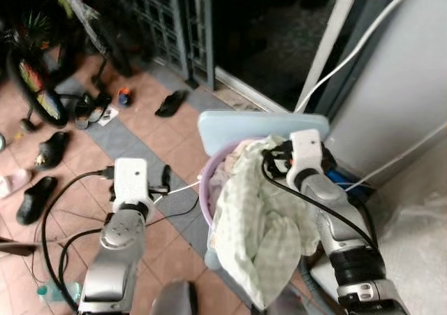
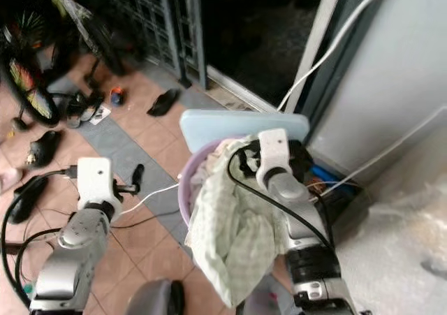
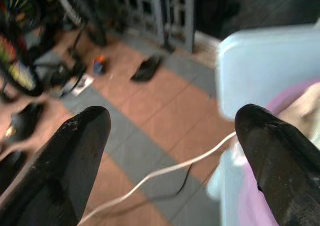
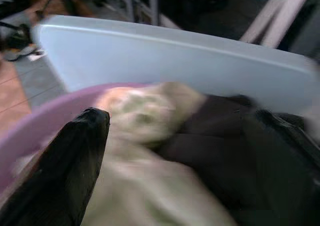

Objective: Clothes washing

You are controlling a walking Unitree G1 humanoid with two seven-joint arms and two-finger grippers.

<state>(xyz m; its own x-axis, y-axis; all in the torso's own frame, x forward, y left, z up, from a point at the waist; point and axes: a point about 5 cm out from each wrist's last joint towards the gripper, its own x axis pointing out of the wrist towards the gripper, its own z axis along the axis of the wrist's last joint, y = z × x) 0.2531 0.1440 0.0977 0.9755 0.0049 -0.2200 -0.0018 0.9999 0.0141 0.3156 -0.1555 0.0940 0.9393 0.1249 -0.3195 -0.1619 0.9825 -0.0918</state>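
Laundry scene on a tiled floor [image 1: 160, 137] of orange and grey squares; a lilac basin [image 1: 207, 189] stood right of centre, with a pale blue slab [image 1: 237, 125], seemingly a lid, on its far side; a pale green checked cloth [image 1: 262, 224] lay heaped in the basin and hung over its near rim, dark clothing [image 4: 225, 136] beside it in the right wrist view; the right gripper [image 1: 279, 160] was at the top of the heap, amid the cloth and dark clothing, and whether its fingers were spread or pinching could not be told; the left gripper [image 1: 166, 177] hovered over the floor just left of the basin, its fingers [image 3: 65, 166] spread apart and grasping nothing; a white cord [image 1: 183, 188] ran from near it to the basin rim; black sandals [image 1: 171, 103] and other shoes [image 1: 35, 196] lay scattered to the far left, near a bicycle wheel [image 1: 31, 91]; a metal grille [image 1: 167, 22] stood at the far side; a grey wall [image 1: 398, 91] with white cables [image 1: 363, 42] rose at right.
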